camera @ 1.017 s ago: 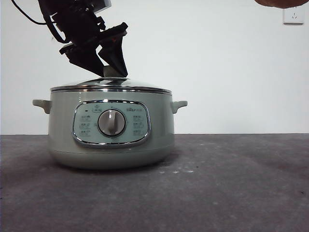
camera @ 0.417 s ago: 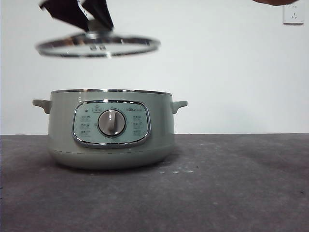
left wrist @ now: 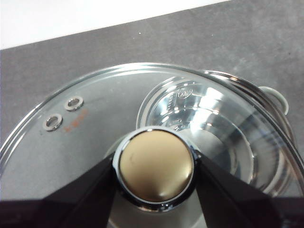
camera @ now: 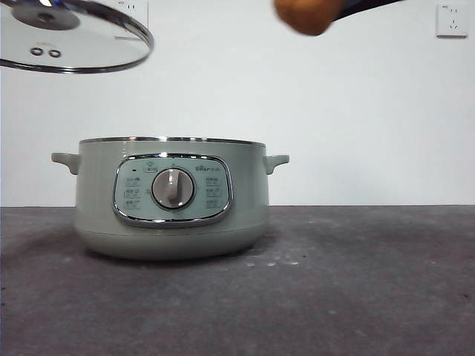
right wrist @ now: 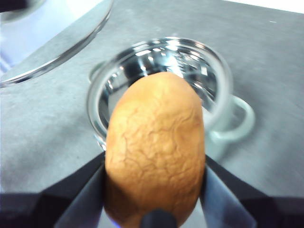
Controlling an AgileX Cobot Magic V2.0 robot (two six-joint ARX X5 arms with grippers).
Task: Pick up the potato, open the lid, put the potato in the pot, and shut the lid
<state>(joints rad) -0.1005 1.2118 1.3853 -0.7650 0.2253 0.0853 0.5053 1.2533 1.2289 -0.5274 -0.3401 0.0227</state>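
The sage-green pot stands uncovered on the dark table, its shiny bowl empty. High above the pot's left side, my left gripper is shut on the knob of the glass lid and holds the lid tilted. In the left wrist view the pot's bowl shows through the glass. My right gripper is shut on the orange-brown potato, held in the air above and to the right of the pot. In the front view the potato sits at the top edge.
A white wall stands behind the table, with a socket at the upper right. Dark grey tabletop spreads in front of the pot and to its right.
The lid has risen off the pot and swung up and to the left. The potato has come in from the top right, toward the open pot.
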